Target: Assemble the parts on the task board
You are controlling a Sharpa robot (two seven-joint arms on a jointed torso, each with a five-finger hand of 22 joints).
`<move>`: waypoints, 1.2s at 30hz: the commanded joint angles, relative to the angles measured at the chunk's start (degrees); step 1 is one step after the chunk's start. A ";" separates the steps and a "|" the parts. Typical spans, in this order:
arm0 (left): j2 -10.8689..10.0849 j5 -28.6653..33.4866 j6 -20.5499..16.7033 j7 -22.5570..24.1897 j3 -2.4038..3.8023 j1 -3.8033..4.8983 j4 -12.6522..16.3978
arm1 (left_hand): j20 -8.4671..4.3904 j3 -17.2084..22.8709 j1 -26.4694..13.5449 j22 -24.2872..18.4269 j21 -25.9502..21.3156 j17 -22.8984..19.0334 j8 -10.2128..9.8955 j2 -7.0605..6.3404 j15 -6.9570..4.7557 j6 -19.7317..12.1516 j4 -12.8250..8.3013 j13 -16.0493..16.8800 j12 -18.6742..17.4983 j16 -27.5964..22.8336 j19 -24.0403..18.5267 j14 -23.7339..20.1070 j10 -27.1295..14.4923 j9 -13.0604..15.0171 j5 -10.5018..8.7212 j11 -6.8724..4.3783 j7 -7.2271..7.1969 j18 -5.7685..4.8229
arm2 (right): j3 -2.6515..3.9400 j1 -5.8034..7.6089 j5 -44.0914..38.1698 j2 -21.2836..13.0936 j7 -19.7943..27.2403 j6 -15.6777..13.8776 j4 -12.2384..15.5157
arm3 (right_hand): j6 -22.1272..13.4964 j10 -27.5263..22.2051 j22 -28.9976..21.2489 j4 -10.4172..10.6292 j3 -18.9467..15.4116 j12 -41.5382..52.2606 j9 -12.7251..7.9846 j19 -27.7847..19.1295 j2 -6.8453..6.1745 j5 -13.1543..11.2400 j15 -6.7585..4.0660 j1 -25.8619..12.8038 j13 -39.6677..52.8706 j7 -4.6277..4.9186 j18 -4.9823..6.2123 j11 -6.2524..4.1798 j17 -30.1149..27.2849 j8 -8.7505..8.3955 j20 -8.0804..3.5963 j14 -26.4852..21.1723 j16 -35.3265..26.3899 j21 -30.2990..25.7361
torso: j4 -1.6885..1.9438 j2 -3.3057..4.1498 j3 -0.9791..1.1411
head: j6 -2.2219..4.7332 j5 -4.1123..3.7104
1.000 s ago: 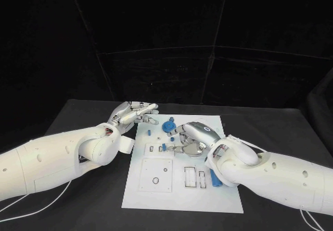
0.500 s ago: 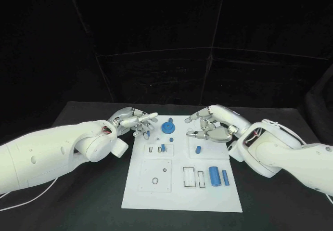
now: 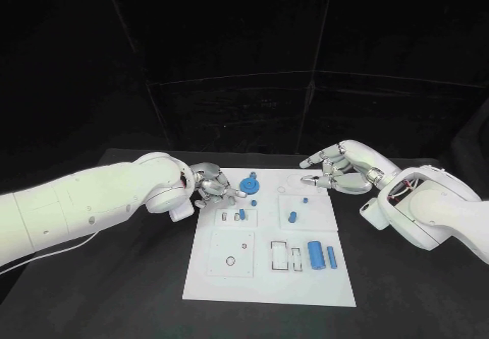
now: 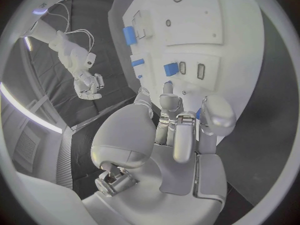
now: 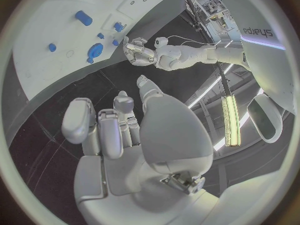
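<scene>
The black table (image 3: 102, 296) carries the white task board (image 3: 270, 282), a long plate lying at the centre of the head view and running from 12 toward 6 o'clock. It has rectangular recesses and small holes in its near half.

The left hand (image 3: 209, 187) sits at the board's 10 o'clock corner, fingers curled together. The head view cannot tell whether anything is in them; the left wrist view shows the same hand (image 4: 178, 130) with fingers bent over the board and a sliver of blue beside one fingertip, so a grip remains uncertain.

The right hand (image 3: 341, 169) hovers off the board's 1 o'clock corner, fingers apart and empty. The right wrist view shows it (image 5: 119, 127) loosely spread above the dark table, the board beyond.

The blue parts are smallest: a round gear (image 3: 249, 186) near 12 o'clock, two cylinders (image 3: 323, 256) side by side at 4 o'clock, and several short pegs over the board's far half.
</scene>
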 commanded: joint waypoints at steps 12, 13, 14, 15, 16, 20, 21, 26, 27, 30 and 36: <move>4.83 -9.32 8.07 -12.47 -0.50 1.39 -2.50 | -0.37 -2.25 -1.18 7.25 4.68 15.05 4.59 0.14 -0.67 -2.05 1.12 3.76 3.09 0.83 2.68 5.94 0.01 4.53 -0.01 -0.58 -0.40 -1.81 | 0.02 0.22 6.35 1.10 0.15 -1.77 -3.80 | -0.59 -13.16 -32.55 1.39 -2.09 -19.28 -0.03 -19.32 0.69 1.95 0.34 2.28 -17.86 0.35 4.81 0.59 -27.67 1.82 0.45 -8.85 -26.33 -22.24 | -0.13 -0.32 0.03 | -0.31 0.20; 5.09 -9.34 8.25 -12.62 -0.69 1.48 -2.63 | -0.37 -2.43 -1.32 7.29 4.70 15.05 4.73 0.05 -0.67 -2.16 1.23 3.85 3.16 0.83 2.67 5.94 0.01 4.68 -0.03 -0.59 -0.41 -1.81 | 0.02 0.23 7.26 1.36 0.46 -2.14 -4.21 | -0.61 -14.00 -34.26 1.66 -1.76 -22.44 -0.02 -20.08 1.05 1.78 0.44 2.99 -20.76 0.52 4.71 1.05 -34.35 2.10 0.81 -11.92 -33.82 -25.05 | -0.10 -0.29 0.06 | -0.31 0.20; 5.25 -9.36 8.33 -12.67 -0.79 1.53 -2.73 | -0.38 -2.55 -1.40 7.38 4.75 15.05 4.85 0.01 -0.68 -2.23 1.31 3.90 3.19 0.83 2.68 5.94 0.00 4.80 -0.05 -0.59 -0.42 -1.83 | 0.02 0.23 7.75 1.54 0.66 -2.37 -4.47 | -0.64 -14.23 -35.88 1.96 -1.59 -25.27 -0.03 -20.37 1.18 1.80 0.54 3.49 -23.59 0.90 4.47 1.09 -37.69 2.33 1.32 -13.14 -38.51 -27.60 | -0.09 -0.28 0.09 | -0.33 0.22; 5.41 -9.37 8.33 -12.69 -0.88 1.57 -2.85 | -0.39 -2.65 -1.48 7.46 4.80 15.05 4.95 -0.02 -0.69 -2.29 1.39 3.95 3.23 0.83 2.69 5.94 0.00 4.91 -0.05 -0.60 -0.43 -1.84 | 0.02 0.24 8.15 1.71 0.85 -2.55 -4.72 | -0.70 -14.12 -37.06 2.23 -1.55 -27.17 -0.06 -20.30 1.22 1.87 1.01 3.73 -25.66 0.98 4.63 1.29 -38.76 2.45 1.38 -13.24 -40.83 -29.40 | -0.10 -0.26 0.10 | -0.32 0.24; 5.52 -9.37 8.27 -12.67 -0.94 1.60 -2.96 | -0.39 -2.66 -1.49 7.47 4.81 15.05 4.97 -0.02 -0.69 -2.30 1.40 3.96 3.23 0.83 2.70 5.94 0.00 4.92 -0.06 -0.60 -0.43 -1.84 | 0.02 0.24 8.47 1.84 0.98 -2.66 -4.91 | -0.77 -14.11 -38.22 2.45 -1.55 -28.96 -0.09 -20.39 1.16 1.86 1.35 3.94 -27.59 1.13 4.76 1.62 -39.81 2.51 1.50 -13.53 -43.17 -31.19 | -0.09 -0.24 0.10 | -0.28 0.27; 5.97 -9.39 7.73 -12.51 -1.51 1.84 -3.44 | -0.40 -2.86 -1.66 6.40 4.20 15.05 5.28 0.08 -0.70 -2.44 1.62 3.78 3.08 0.83 2.27 5.94 -0.16 5.23 -0.06 -0.63 -0.47 -1.63 | 0.02 0.25 10.15 2.47 1.78 -3.44 -5.66 | -3.20 -16.93 -44.31 2.73 -2.16 -37.17 -0.46 -23.04 0.32 1.77 3.92 4.82 -36.31 2.66 4.45 3.63 -45.71 1.34 3.51 -17.89 -55.97 -41.06 | -0.08 -0.21 0.09 | -0.24 0.37; 6.10 -9.39 7.67 -12.48 -1.65 1.90 -3.56 | -0.41 -2.86 -1.66 6.31 4.15 15.05 5.28 0.09 -0.70 -2.44 1.63 3.76 3.06 0.83 2.24 5.94 -0.18 5.24 -0.06 -0.63 -0.47 -1.62 | 0.02 0.25 10.67 2.65 2.04 -3.66 -5.88 | -3.59 -17.71 -45.75 2.58 -2.35 -38.33 -0.43 -24.80 0.23 1.78 4.80 4.93 -37.80 3.01 4.27 4.24 -47.35 1.16 4.10 -20.27 -59.09 -43.64 | -0.08 -0.19 0.09 | -0.23 0.43; 7.00 -9.39 7.98 -12.20 -2.17 2.09 -4.23 | -0.41 -2.91 -1.69 6.26 4.11 15.05 5.46 0.21 -0.71 -2.48 1.72 3.89 3.15 0.83 2.18 5.94 -0.14 5.40 -0.05 -0.65 -0.49 -1.60 | 0.02 0.26 12.93 3.39 3.15 -4.32 -6.93 | -4.09 -16.64 -53.12 0.95 -3.83 -40.83 -0.27 -25.97 1.31 1.94 6.73 4.92 -46.86 3.88 4.94 5.10 -57.03 1.46 7.29 -23.34 -70.00 -55.48 | -0.12 -0.24 0.04 | -0.42 0.54; 7.12 -9.39 8.04 -12.18 -2.21 2.10 -4.32 | -0.41 -2.92 -1.69 6.27 4.12 15.05 5.48 0.23 -0.71 -2.49 1.73 3.91 3.17 0.83 2.18 5.94 -0.14 5.42 -0.06 -0.65 -0.50 -1.61 | 0.02 0.26 13.13 3.45 3.25 -4.36 -7.02 | -4.15 -16.44 -53.77 0.65 -4.14 -40.85 -0.27 -25.30 1.33 1.88 6.77 4.84 -47.94 3.86 4.91 5.10 -58.00 1.53 7.28 -22.86 -70.59 -56.41 | -0.13 -0.23 0.01 | -0.41 0.55; 7.55 -9.39 8.27 -12.07 -2.37 2.13 -4.63 | -0.41 -2.92 -1.69 6.39 4.18 15.05 5.50 0.23 -0.72 -2.49 1.74 4.01 3.24 0.83 2.22 5.94 -0.09 5.44 -0.06 -0.65 -0.50 -1.63 | 0.02 0.26 13.82 3.70 3.60 -4.50 -7.40 | -4.18 -16.25 -54.89 0.12 -4.43 -40.78 -0.27 -24.11 1.90 2.21 6.78 4.82 -49.91 3.84 4.77 5.24 -59.73 1.71 7.28 -22.41 -71.70 -58.06 | -0.19 -0.22 0.00 | -0.50 0.72; 7.90 -9.39 8.37 -11.85 -2.51 2.16 -4.81 | -0.42 -2.93 -1.68 6.44 4.21 15.05 5.52 0.24 -0.72 -2.49 1.74 4.08 3.30 0.83 2.24 5.94 -0.05 5.46 -0.06 -0.65 -0.50 -1.64 | 0.01 0.26 14.44 4.15 3.94 -4.55 -7.87 | -4.25 -16.14 -55.81 -0.32 -4.77 -40.60 -0.28 -23.17 2.25 2.31 6.85 4.66 -51.53 3.97 4.78 5.35 -61.06 1.86 7.26 -21.87 -72.38 -59.43 | -0.16 -0.22 0.01 | -0.68 0.71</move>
